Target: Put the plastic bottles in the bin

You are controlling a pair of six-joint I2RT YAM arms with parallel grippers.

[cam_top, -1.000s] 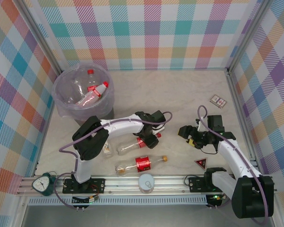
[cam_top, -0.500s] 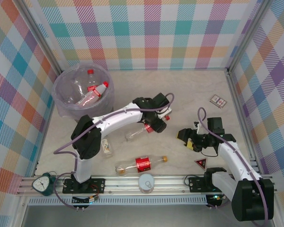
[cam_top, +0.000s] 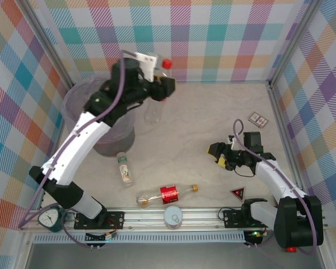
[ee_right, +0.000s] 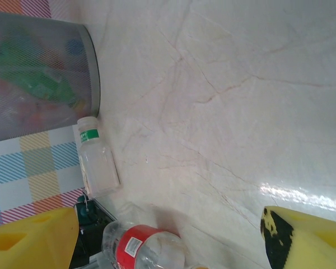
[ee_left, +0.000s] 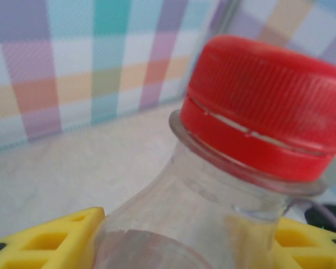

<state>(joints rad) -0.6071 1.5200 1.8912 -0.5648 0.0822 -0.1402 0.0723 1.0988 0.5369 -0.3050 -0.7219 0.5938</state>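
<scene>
Clear plastic bottle (cam_top: 152,110) with red cap (ee_left: 263,106), clamped in left gripper (cam_top: 158,85) just beside rim of pale-purple bin (cam_top: 73,115), right gripper (cam_top: 219,157) well apart from bin, jaws spread.

held bottle (ee_left: 173,224): clear body, red ribbed cap, between the yellow left fingers (ee_left: 50,235)
right fingers (ee_right: 33,238): yellow
bottle nearest right fingers (ee_right: 143,249): clear, red label
small bottle (ee_right: 95,159): cloudy clear, white cap, green band
bin (cam_top: 71,115): translucent pale purple; blurred green and red inside, possibly bottles
table (cam_top: 213,112): cream, faint brown veins
walls (cam_top: 213,39): pastel plaid of teal, orange, purple, pink
</scene>
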